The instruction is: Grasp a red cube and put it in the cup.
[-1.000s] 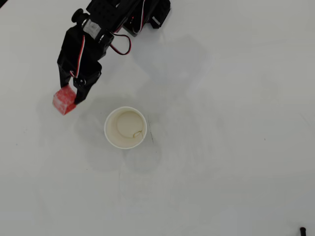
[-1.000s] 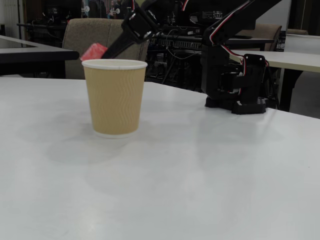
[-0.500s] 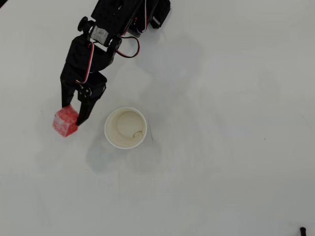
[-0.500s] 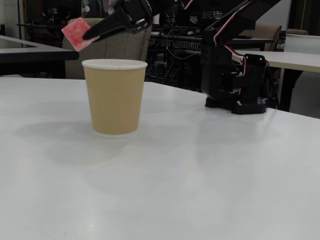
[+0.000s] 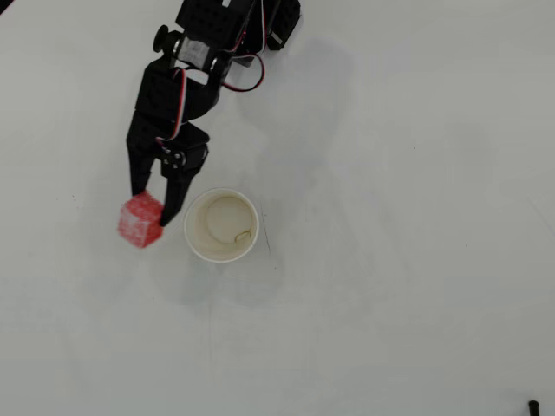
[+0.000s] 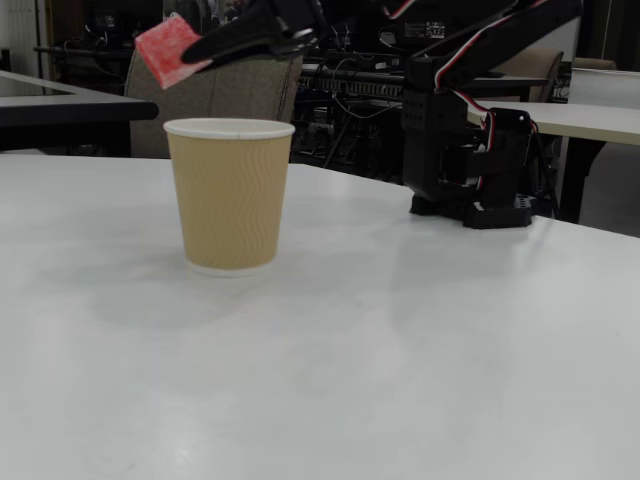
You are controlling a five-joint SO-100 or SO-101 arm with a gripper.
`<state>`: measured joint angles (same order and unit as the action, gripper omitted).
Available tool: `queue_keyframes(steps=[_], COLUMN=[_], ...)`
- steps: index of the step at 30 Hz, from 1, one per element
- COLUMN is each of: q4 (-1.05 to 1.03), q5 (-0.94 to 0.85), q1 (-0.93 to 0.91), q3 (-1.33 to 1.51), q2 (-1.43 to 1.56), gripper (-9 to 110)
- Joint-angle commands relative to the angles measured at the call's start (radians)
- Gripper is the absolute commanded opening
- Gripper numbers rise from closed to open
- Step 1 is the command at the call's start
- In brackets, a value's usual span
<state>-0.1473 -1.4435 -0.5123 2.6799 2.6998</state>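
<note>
Pinched between the closed fingers [image 5: 147,208], red cube [image 5: 140,219] held aloft, above rim height in the fixed view [image 6: 168,48]; cup [image 5: 221,225] at three o'clock overhead, mouth open, upright on the counter [image 5: 390,303].

Table [image 5: 408,286] was plain white, smooth, w/ faint scuffs & soft shadows; also seen in fixed view [image 6: 420,350]. The cup [image 5: 222,225] stood upright directly on it, mouth open, tan ribbed wall & white rim in fixed view [image 6: 229,190]. Arm base [image 6: 470,165] sat on the tabletop well right of the cup there. Small dark item at bottom-right edge in overhead view [image 5: 533,406], too small to tell.
</note>
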Motion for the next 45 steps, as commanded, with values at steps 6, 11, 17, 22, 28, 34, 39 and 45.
queue_keyframes(steps=[6,11,17,22,28,34,39,45], q4=[-0.101,-0.147,-0.156,-0.16,-0.161,-0.161,-0.155,-0.153], q5=[0.041,0.054,0.055,0.055,0.058,0.06,0.06,0.06], q1=[0.103,0.16,0.21,0.247,0.279,0.278,0.295,0.302], q3=[0.017,0.018,0.041,0.064,0.087,0.1,0.112,0.115], q2=[0.186,0.236,0.273,0.305,0.339,0.351,0.365,0.373], gripper=[9,9,9,9,9,9,9,9])
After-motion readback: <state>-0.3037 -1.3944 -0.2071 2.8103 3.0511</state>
